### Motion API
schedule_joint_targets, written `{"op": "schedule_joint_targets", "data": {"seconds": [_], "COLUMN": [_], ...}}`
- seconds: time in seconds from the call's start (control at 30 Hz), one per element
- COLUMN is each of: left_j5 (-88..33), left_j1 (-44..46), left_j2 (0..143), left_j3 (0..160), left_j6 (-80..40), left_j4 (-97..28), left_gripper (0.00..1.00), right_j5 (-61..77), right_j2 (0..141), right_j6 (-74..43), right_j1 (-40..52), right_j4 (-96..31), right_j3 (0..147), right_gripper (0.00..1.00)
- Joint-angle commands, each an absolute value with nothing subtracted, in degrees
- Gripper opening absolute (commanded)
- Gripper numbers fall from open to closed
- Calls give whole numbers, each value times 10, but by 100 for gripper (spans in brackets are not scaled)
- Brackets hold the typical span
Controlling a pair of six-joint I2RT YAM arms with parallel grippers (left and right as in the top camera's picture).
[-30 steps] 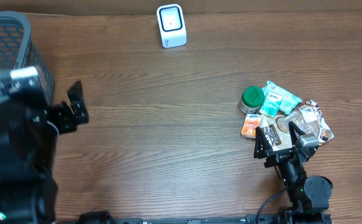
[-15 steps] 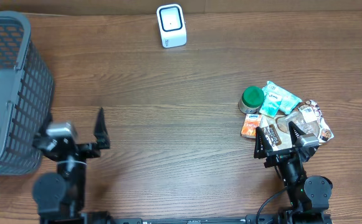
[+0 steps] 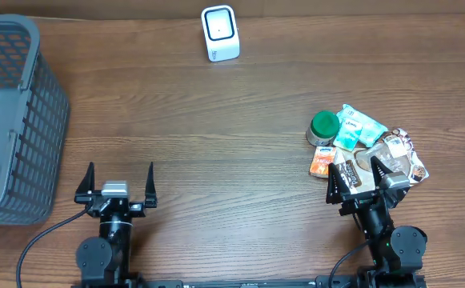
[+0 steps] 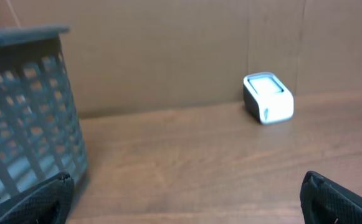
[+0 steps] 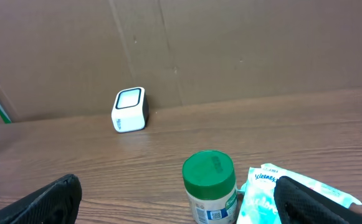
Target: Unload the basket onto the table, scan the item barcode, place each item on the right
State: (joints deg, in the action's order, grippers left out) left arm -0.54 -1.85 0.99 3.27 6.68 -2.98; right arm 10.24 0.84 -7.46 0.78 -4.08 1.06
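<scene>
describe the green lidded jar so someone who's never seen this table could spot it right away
On the wooden table, go to the right side, where a pile of flat packets lies by the right pincer. At the pile's left edge stands the jar: the only round, upright item, capped with a plain green lid.

The overhead camera is looking straight down on the whole wooden table (image 3: 232,176) from well above. Both wrist cameras are sitting low near its front edge, facing the cardboard wall (image 4: 168,50). All three views are sharing the white scanner (image 3: 220,34). The left wrist view is also catching the grey basket (image 4: 25,106), and the right wrist view the green-lidded jar (image 5: 209,186).
</scene>
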Motion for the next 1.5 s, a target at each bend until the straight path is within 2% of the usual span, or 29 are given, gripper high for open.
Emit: {"op": "schedule_joint_targets", "data": {"seconds": [0.0,1.47], "left_j5": [-9,-11], "left_j1": [-16,-16], "left_j2": [2,3], "left_j3": [9,3], "left_j6": [99,112], "left_j4": [-22,-44], "left_gripper": [100,100], "right_j5": [100,100], "right_j2": [1,2], "right_j6": [-72,-72], "right_j1": [6,6], "right_j4": [-37,-37], "right_j3": [4,4], "right_gripper": [100,100]}}
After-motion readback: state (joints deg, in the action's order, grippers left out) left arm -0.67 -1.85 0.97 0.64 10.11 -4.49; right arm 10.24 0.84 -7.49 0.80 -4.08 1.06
